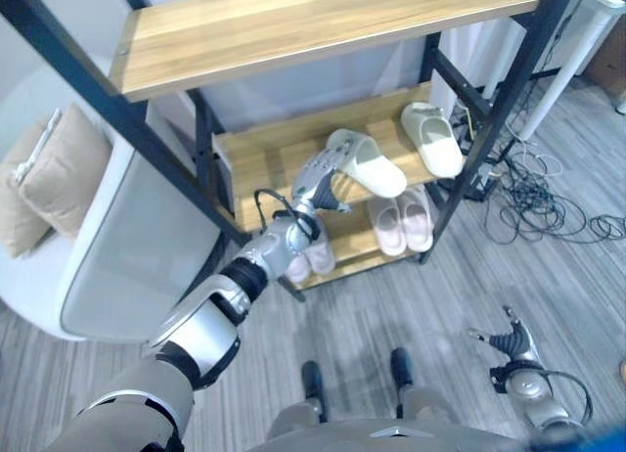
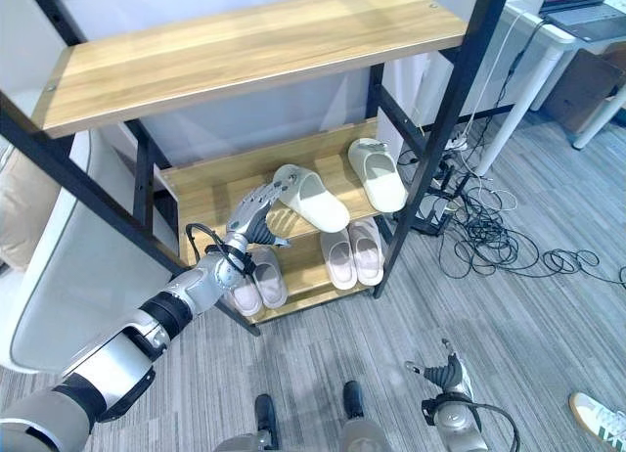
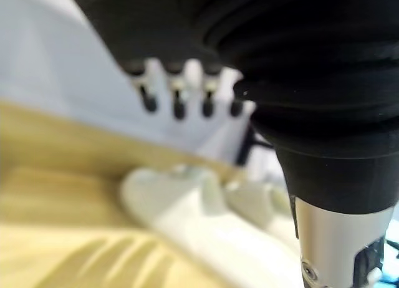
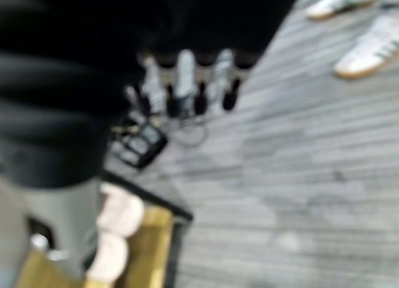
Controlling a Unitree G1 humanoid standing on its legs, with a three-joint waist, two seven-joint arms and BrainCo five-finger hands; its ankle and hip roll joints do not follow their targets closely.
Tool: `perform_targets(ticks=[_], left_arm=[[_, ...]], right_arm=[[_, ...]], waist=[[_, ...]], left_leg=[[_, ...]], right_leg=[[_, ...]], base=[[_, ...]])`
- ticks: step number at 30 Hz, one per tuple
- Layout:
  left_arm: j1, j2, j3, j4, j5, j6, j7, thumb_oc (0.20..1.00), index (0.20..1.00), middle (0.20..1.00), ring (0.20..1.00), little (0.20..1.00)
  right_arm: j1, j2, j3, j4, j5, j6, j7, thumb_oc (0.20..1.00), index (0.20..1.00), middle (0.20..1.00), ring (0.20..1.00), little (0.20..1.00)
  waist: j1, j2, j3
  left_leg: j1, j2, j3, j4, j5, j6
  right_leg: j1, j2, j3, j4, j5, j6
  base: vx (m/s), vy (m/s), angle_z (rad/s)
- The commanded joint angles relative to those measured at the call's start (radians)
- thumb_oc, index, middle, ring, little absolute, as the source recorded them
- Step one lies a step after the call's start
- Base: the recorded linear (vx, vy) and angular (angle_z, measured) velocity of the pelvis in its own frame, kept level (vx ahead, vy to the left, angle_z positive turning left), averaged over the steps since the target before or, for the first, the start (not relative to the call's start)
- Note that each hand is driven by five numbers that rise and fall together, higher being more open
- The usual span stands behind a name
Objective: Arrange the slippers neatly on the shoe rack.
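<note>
Left eye view: your left hand [image 1: 315,183], fingers straight, sits by a skewed cream slipper [image 1: 370,161] on the shoe rack [image 1: 264,158] mid shelf w/ its mate [image 1: 433,138] apart, so straighten & pair them; right hand [image 1: 513,341] idles relaxed.

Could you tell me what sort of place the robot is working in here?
Probably a lived-in room or a lab staged as one: a black-framed wooden shoe rack holding cream slippers, a white seat with a beige cushion, grey plank flooring.
</note>
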Motion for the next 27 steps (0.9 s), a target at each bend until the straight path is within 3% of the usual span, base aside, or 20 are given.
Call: perform_targets(ticks=[1, 9, 14, 20, 27], left_arm=[[-0.084, 0.016, 0.061, 0.048, -0.011, 0.003, 0.025, 1.000, 1.000, 1.000, 1.000, 1.000], [-0.173, 0.024, 0.087, 0.111, -0.084, 0.014, 0.045, 1.000, 1.000, 1.000, 1.000, 1.000], [-0.275, 0.043, 0.118, 0.119, -0.226, -0.019, 0.033, 1.000, 1.000, 1.000, 1.000, 1.000], [-0.350, 0.056, 0.105, 0.111, -0.264, -0.025, 0.028, 1.000, 1.000, 1.000, 1.000, 1.000], [-0.392, 0.005, 0.124, 0.153, -0.382, -0.032, -0.003, 1.000, 1.000, 1.000, 1.000, 1.000]], right_arm=[[0.003, -0.010, -0.005, -0.028, 0.016, -0.021, -0.025, 1.000, 1.000, 1.000, 1.000, 1.000], [-0.021, -0.005, 0.004, 0.015, 0.035, -0.017, -0.032, 1.000, 1.000, 1.000, 1.000, 1.000], [-0.048, 0.002, 0.014, 0.044, 0.057, -0.013, -0.025, 1.000, 1.000, 1.000, 1.000, 1.000], [-0.051, 0.002, 0.015, 0.051, 0.061, -0.013, -0.018, 1.000, 1.000, 1.000, 1.000, 1.000], [-0.067, 0.001, 0.029, 0.055, 0.069, -0.004, -0.014, 1.000, 1.000, 1.000, 1.000, 1.000]], waist=[[0.001, -0.006, 0.049], [0.003, -0.009, 0.075], [-0.002, -0.007, 0.105], [-0.007, -0.005, 0.122], [-0.013, -0.006, 0.142]], left_leg=[[-0.070, 0.033, -0.094, 0.012, -0.025, -0.038], [-0.147, 0.035, -0.096, 0.012, -0.002, -0.045], [-0.188, 0.031, -0.090, 0.012, 0.011, -0.047], [-0.201, 0.028, -0.082, 0.012, 0.014, -0.046], [-0.216, 0.029, -0.076, 0.012, 0.019, -0.046]], right_leg=[[-0.041, -0.061, -0.030, 0.061, -0.101, 0.062], [-0.119, -0.064, -0.024, 0.072, -0.082, 0.062], [-0.169, -0.074, -0.023, 0.088, -0.072, 0.062], [-0.192, -0.079, -0.012, 0.094, -0.066, 0.065], [-0.213, -0.076, -0.002, 0.089, -0.062, 0.064]], base=[[-0.04, 0.006, 0.13], [-0.06, 0.013, -0.02], [-0.05, 0.022, 0.00], [0.00, 0.005, -0.01], [0.00, 0.000, 0.00]])
